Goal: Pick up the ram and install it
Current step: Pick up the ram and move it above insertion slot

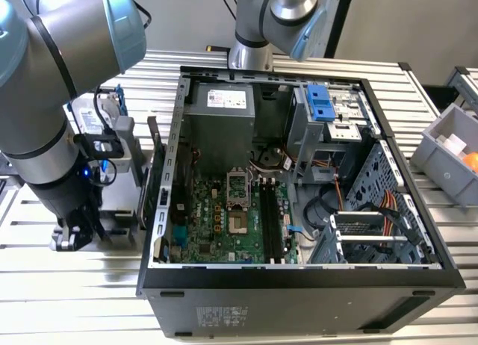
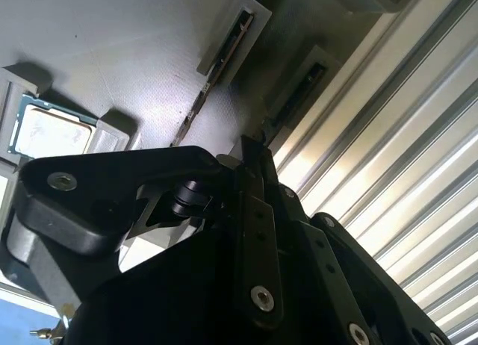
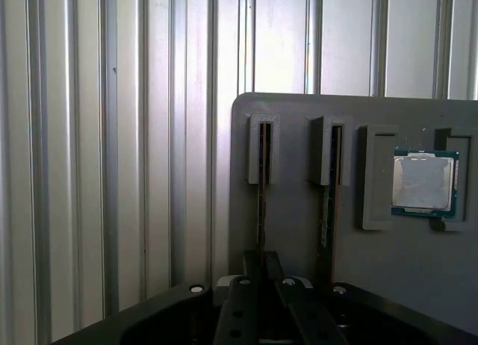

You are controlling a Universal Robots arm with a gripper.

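Note:
The ram (image 3: 261, 199) is a thin dark stick standing on edge in a grey holder on the grey fixture plate (image 3: 291, 225), also seen as the ram (image 2: 200, 106) in the second wrist view. My gripper (image 3: 261, 259) is lined up with this stick, its tips right at the stick's near end. In the exterior view, my gripper (image 1: 75, 237) hangs low at the left, outside the open computer case (image 1: 299, 293). The long black memory slots (image 1: 272, 222) lie on the green motherboard (image 1: 216, 218) inside the case.
A second stick (image 3: 327, 203) stands in the neighbouring holder, and a processor chip (image 3: 423, 182) sits in a pocket beside it. The ribbed metal table (image 3: 112, 173) surrounds the plate. A grey bin (image 1: 448, 154) stands at the exterior view's right.

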